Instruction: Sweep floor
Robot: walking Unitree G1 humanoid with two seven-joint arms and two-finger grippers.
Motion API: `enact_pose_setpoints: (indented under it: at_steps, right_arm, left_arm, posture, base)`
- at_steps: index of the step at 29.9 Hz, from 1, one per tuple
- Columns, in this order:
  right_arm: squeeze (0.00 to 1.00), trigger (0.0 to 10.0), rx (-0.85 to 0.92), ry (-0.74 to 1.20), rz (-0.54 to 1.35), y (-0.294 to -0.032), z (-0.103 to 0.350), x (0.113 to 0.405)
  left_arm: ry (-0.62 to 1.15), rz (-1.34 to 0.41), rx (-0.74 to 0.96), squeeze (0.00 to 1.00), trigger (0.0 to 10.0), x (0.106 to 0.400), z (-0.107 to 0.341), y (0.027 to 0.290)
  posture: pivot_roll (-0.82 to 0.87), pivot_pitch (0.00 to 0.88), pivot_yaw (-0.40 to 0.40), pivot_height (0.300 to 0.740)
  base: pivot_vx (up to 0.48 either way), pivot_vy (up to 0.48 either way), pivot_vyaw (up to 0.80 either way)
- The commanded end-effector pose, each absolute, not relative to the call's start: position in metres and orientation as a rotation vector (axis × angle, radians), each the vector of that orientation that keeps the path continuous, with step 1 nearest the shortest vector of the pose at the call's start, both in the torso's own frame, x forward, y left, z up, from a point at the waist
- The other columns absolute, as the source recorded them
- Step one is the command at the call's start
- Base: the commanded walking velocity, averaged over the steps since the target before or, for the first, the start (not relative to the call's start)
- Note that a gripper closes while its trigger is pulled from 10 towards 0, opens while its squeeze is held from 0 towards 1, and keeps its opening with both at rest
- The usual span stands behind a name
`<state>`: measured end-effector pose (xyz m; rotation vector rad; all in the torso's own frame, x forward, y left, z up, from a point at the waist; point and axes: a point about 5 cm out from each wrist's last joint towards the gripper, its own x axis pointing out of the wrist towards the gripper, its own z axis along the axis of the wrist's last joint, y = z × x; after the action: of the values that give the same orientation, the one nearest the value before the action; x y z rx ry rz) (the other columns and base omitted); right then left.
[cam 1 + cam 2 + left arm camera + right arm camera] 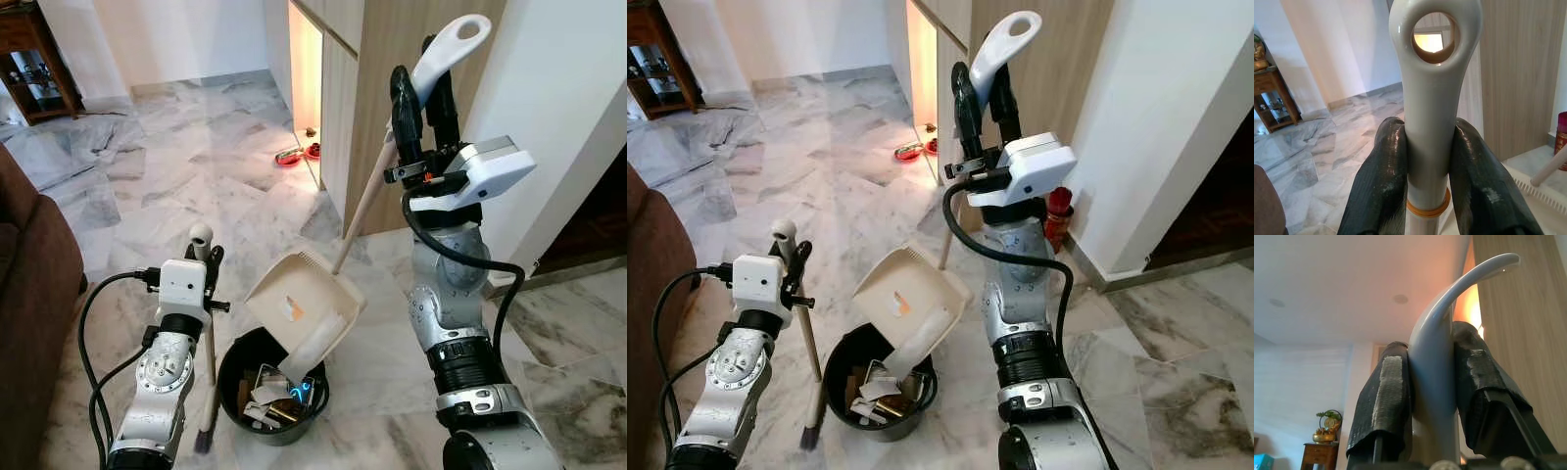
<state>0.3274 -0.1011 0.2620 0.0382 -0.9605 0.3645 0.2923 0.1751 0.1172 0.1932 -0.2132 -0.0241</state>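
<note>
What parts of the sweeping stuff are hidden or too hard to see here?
- Black round bin: the tilted cream plastic dustpan covers part of its inside, head views.
- Scraps in the bin: too small to identify.
- Wooden-handled broom: its handle is partly behind the left gripper.
- Red bowls by the cupboard: contents too small.

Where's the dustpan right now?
In the left eye view, the cream plastic dustpan hangs tipped over the round black bin at centre floor, its long handle clamped in the right gripper, beside the left gripper's brush.
</note>
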Motion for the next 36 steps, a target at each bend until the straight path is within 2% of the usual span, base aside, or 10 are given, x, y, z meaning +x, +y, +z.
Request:
enact_pose_setpoints:
  at_steps: [1, 36]
  right_arm:
    - [0.00, 10.0, 0.043, -1.045, 0.363, -0.0984, 0.2784, 0.3240]
    - [0.00, 10.0, 0.043, -1.045, 0.363, -0.0984, 0.2784, 0.3240]
  left_arm:
    - [-0.275, -0.029, 0.217, 0.00, 10.0, 0.2924, 0.1303, 0.1759]
    - [-0.275, -0.029, 0.217, 0.00, 10.0, 0.2924, 0.1303, 0.1759]
  posture:
    - [0.07, 0.000, 0.044, 0.740]
    - [0.07, 0.000, 0.044, 0.740]
  base:
    - [0.000, 0.000, 0.00]
    - [0.000, 0.000, 0.00]
